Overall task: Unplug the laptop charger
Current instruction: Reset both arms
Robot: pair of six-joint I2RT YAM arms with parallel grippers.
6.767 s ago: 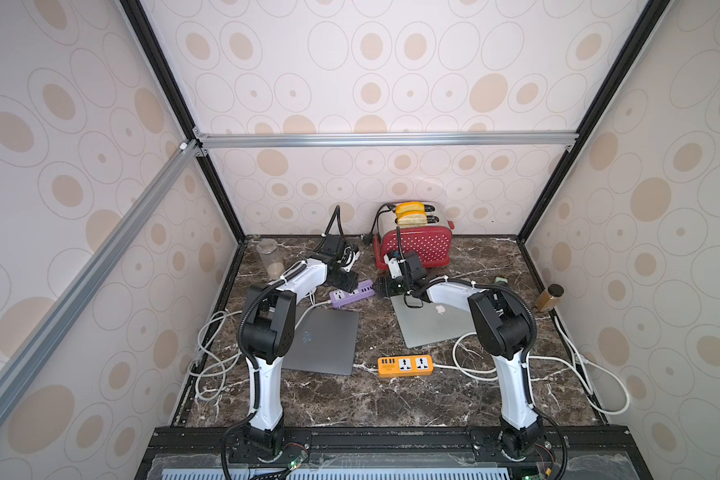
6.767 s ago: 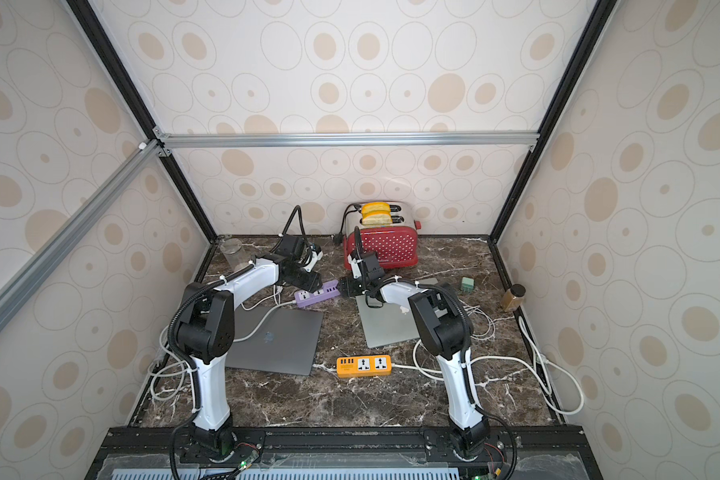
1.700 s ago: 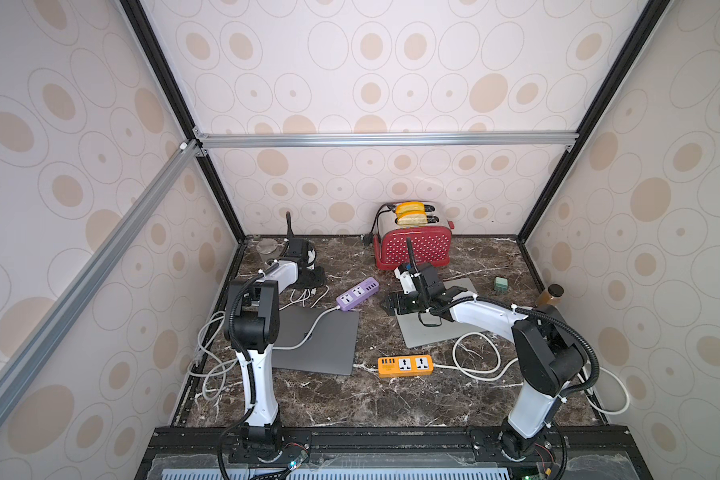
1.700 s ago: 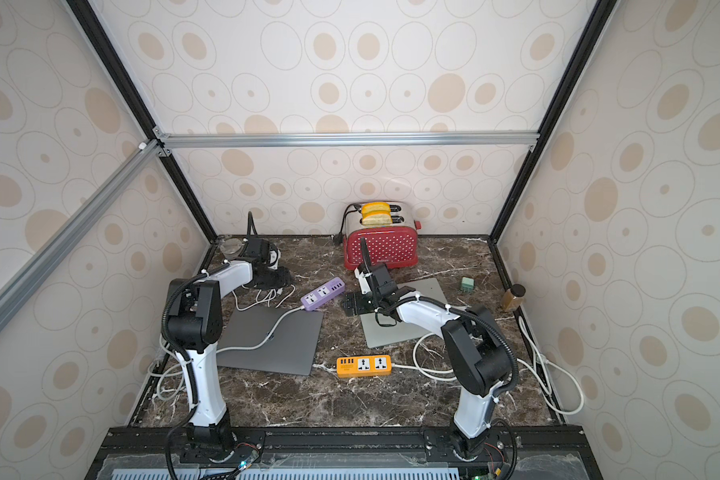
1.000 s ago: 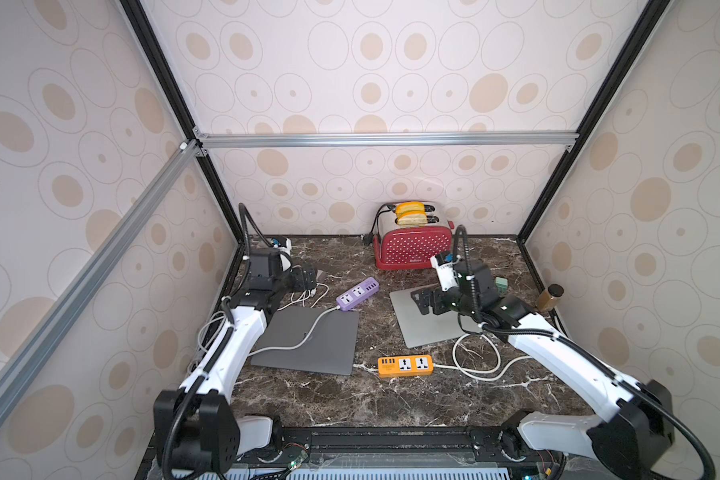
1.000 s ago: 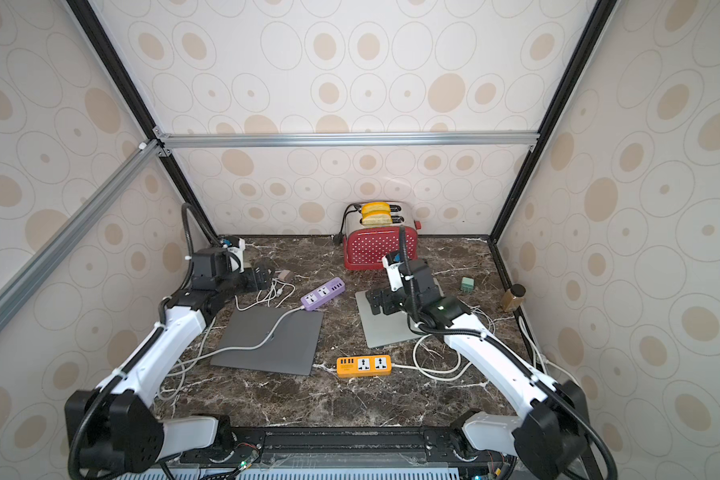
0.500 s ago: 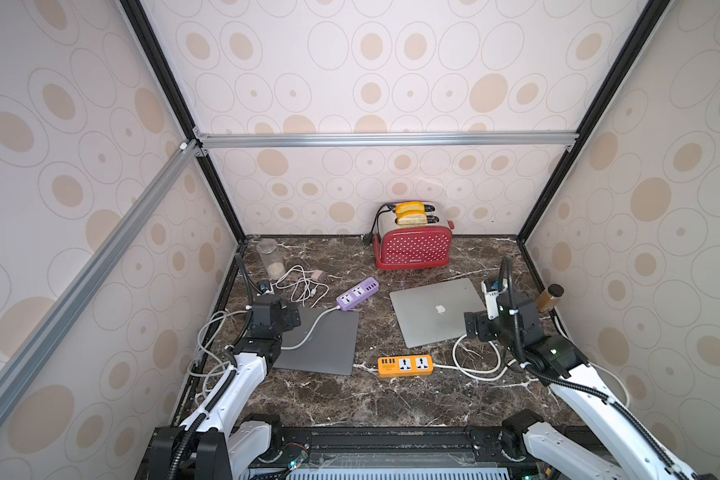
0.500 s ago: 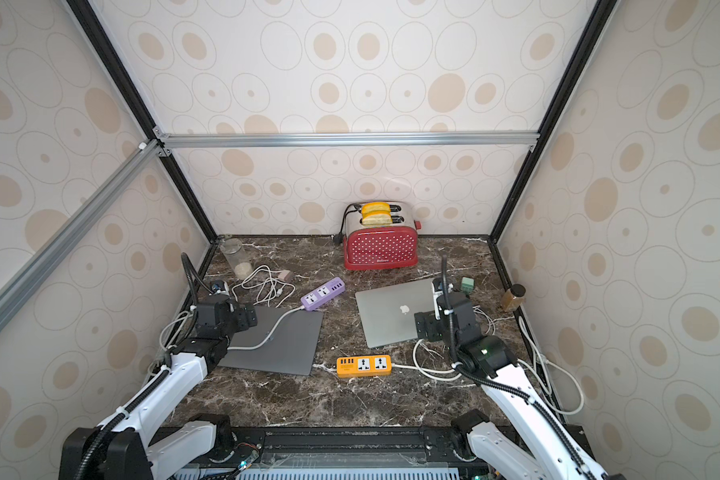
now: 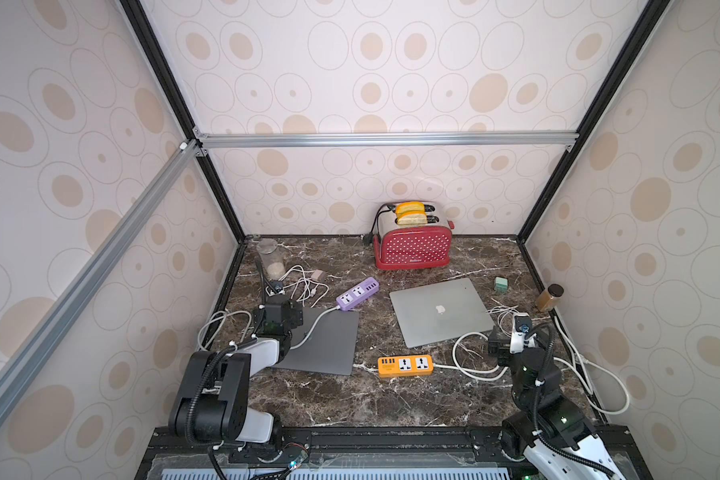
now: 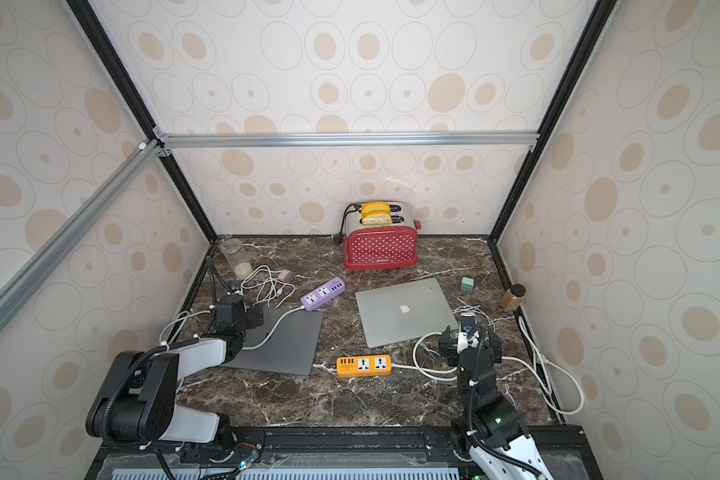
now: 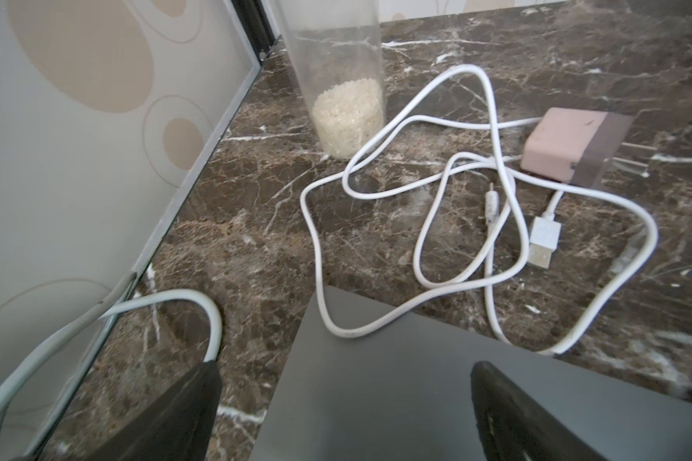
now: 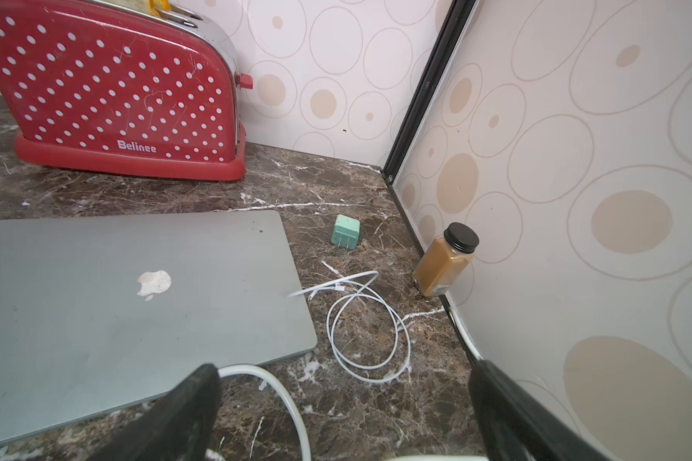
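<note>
The pinkish laptop charger [image 11: 568, 147] lies loose on the marble at the back left, its prongs bare and its white cable [image 11: 496, 247] tangled beside it; in both top views the charger [image 9: 317, 275] [image 10: 284, 274] sits apart from the purple power strip [image 9: 357, 293], whose sockets look bare. My left gripper [image 11: 345, 366] [image 9: 282, 308] stands open over the back left corner of the dark grey laptop [image 9: 325, 340], holding nothing. Open too, my right gripper [image 12: 344, 367] [image 10: 468, 336] hangs by the silver laptop's [image 12: 128, 303] near right corner.
A red toaster [image 9: 412, 245] stands at the back. A clear jar of rice [image 11: 346, 80] is in the back left corner. An orange power strip [image 9: 405, 365], a green adapter [image 12: 346, 232], a brown bottle [image 12: 446, 261] and a thin white cable [image 12: 370, 319] lie around.
Both arms have drawn back toward the front: the left from the purple power strip to the grey laptop's corner, the right from over the silver laptop to its near right corner. Both grippers opened wider.
</note>
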